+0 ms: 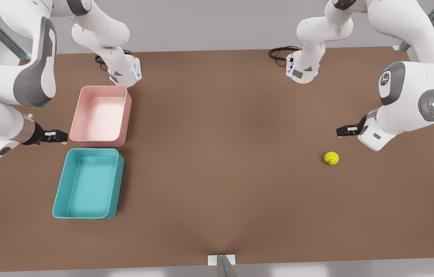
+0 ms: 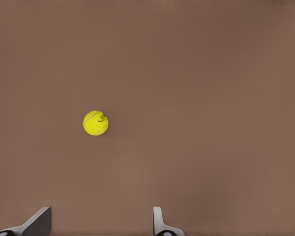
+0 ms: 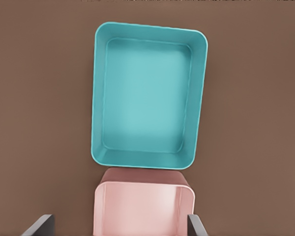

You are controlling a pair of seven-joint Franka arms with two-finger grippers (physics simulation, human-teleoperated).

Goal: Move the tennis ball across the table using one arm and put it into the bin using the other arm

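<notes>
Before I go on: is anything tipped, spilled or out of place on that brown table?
Nothing stands out. The small yellow-green tennis ball rests alone on the brown table near the open left gripper. The pink bin and teal bin sit upright beside the open right gripper.

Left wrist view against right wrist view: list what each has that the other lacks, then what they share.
Left wrist view alone: the tennis ball, lying free beyond the open left gripper. Right wrist view alone: the teal bin and the pink bin, both with nothing in them, beneath the open right gripper. Shared: the brown table and a pair of spread fingertips.
</notes>
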